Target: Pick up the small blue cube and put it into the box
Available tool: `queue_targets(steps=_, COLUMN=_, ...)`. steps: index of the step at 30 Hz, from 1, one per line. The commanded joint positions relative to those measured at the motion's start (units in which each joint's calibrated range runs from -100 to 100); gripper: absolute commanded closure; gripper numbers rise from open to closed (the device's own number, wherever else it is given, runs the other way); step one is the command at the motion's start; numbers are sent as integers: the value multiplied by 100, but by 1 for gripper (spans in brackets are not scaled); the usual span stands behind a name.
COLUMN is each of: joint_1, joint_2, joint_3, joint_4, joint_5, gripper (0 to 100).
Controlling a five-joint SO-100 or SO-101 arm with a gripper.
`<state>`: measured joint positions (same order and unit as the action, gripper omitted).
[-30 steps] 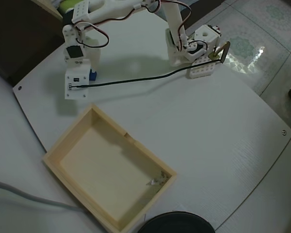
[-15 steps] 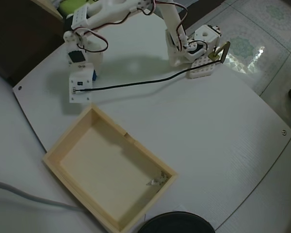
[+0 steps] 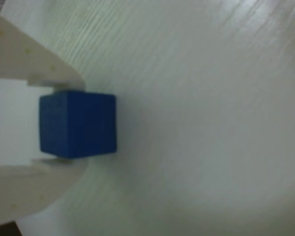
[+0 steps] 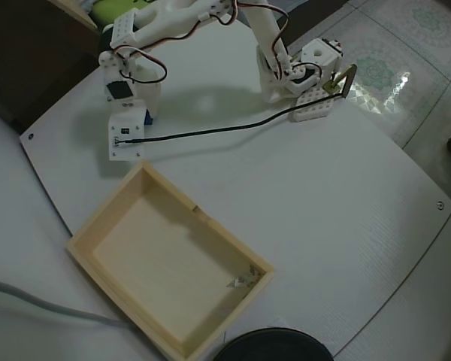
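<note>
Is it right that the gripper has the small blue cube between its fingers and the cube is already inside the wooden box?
Not quite. The gripper does hold the small blue cube, but the overhead view shows the cube outside the box, over the white table.

- Cube (image 3: 77, 125): matt blue, smooth, plain faces.
- Tool (image 3: 59, 123) fingers (image 3: 29, 64): matt white plastic.
- Bench (image 4: 323, 195): white, fine grain lines, slight sheen.
- Box (image 4: 98, 218): pale bare wood, matt.
- Cable (image 4: 210, 130): black, smooth.
</note>
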<state>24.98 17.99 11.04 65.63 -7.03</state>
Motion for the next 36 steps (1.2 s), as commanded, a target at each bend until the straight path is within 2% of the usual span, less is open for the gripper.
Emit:
queue_targets(steps=1, joint_1=41, joint_2=-49, joint_3=-181, joint_4=-38, joint_5=24, gripper=89)
queue_targets(steps=25, joint_1=86, joint_2=-159, joint_3=-498, joint_4=56, joint_5=24, gripper=89)
queue_targets(steps=36, joint_1=34, joint_2=-996, joint_3=-1059, joint_4=803, joint_5=44, gripper=89)
